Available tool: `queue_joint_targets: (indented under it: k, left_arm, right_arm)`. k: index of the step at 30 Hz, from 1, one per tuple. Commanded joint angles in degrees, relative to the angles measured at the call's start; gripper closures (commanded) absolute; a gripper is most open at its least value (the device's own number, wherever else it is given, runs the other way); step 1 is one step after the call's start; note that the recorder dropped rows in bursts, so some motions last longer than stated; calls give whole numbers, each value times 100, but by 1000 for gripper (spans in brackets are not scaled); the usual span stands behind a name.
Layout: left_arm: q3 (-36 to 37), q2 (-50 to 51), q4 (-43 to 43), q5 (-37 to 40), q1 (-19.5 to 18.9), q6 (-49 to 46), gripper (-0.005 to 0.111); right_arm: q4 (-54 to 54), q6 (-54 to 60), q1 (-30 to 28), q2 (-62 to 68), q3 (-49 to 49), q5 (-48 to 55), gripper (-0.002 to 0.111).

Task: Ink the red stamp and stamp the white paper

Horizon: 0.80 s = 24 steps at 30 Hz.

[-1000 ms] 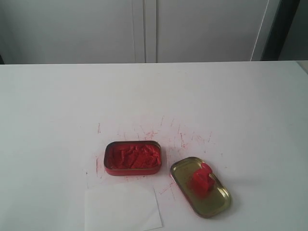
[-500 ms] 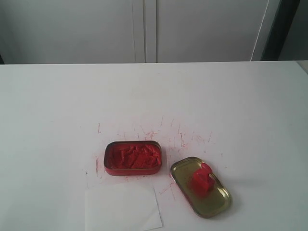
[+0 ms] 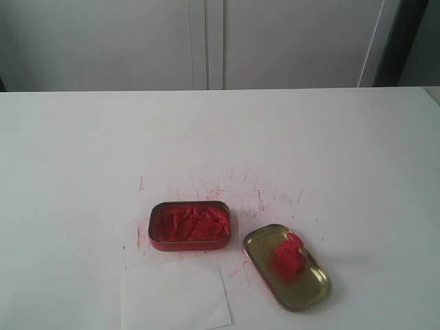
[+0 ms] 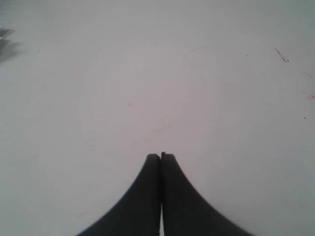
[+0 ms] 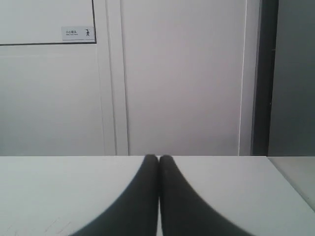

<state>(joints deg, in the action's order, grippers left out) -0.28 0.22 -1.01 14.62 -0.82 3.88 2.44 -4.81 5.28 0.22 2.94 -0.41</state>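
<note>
At the start, with left gripper [image 4: 160,156] and right gripper [image 5: 158,157] closed, empty. Next: open, reach red stamp [image 3: 289,258], far from both jaws.

Office-like room: white cabinet doors [image 3: 289,41]

soft, even light with no hard shadows. in the exterior view the white tabletop [image 3: 82,151] is washed nearly featureless. at lower right of that frame the gold lid [image 3: 314,290] glints weakly on its rim and throws a faint shadow rightward. in both wrist views the gripper fingers [image 4: 147,206] are black, soft-edged silhouettes without detail.
</note>
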Motion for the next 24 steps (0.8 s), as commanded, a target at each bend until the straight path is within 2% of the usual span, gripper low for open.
queue_joint_targets:
  k: [1,12,24]
  left_arm:
    - [28,-22,8,2,-19,14,107]
    - [28,-22,8,2,-19,14,107]
    - [28,-22,8,4,-8,14,107]
  right_arm:
    - [52,8,-14,-22,247,409,108]
    - [85,8,-14,222,714,1479,108]
    - [73,8,-14,1718,1444,1540,108]
